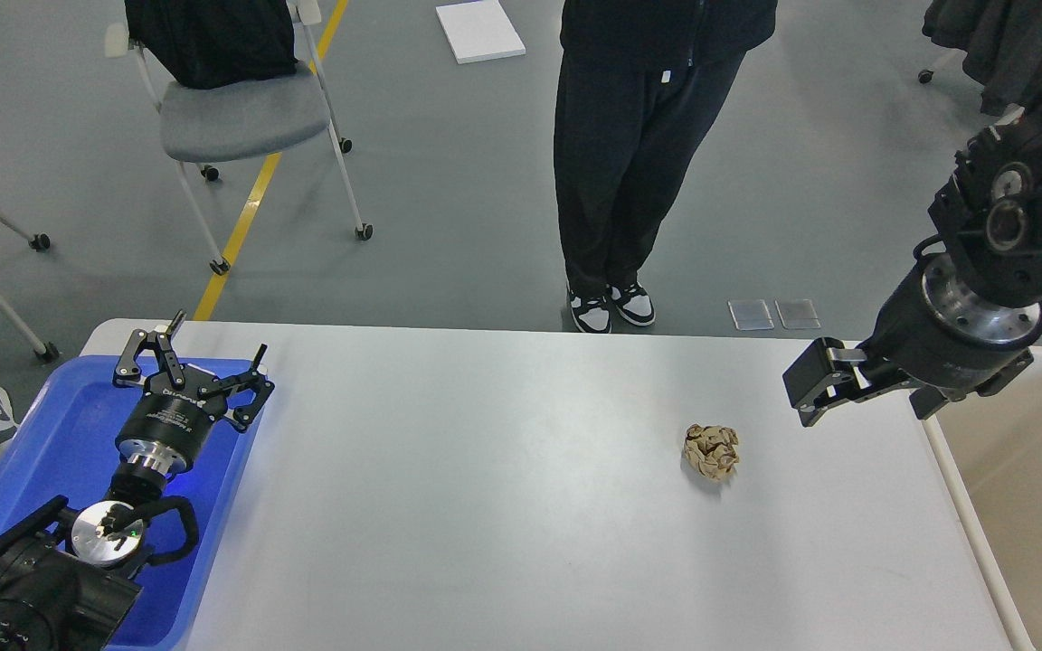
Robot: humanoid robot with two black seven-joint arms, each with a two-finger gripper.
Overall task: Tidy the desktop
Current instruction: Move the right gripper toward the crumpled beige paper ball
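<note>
One crumpled ball of brown paper is the only loose item visible on the desktop, the wide white-grey tabletop that fills the lower part of the head view. It lies right of centre, well apart from every edge and from both arms. Apart from it, the surface looks bare, so by my judgement the tidying is close to finished, with this single piece of litter left to remove.

Nearest to the ball is the right gripper, which hangs above the tabletop up and to the right of it, not touching it. Its fingers are seen dark and nearly end-on, so I cannot tell how far apart they stand; nothing appears to be held in them. Just beyond the table's right edge sits a beige bin, its inside showing empty as far as the view reaches; it seems the likely place for the paper.

Far across on the left, the left gripper hovers over a blue tray at the table's left end, fingers spread wide and holding nothing. A person in black trousers stands behind the table's far edge, and a grey chair sits on the floor further left.
</note>
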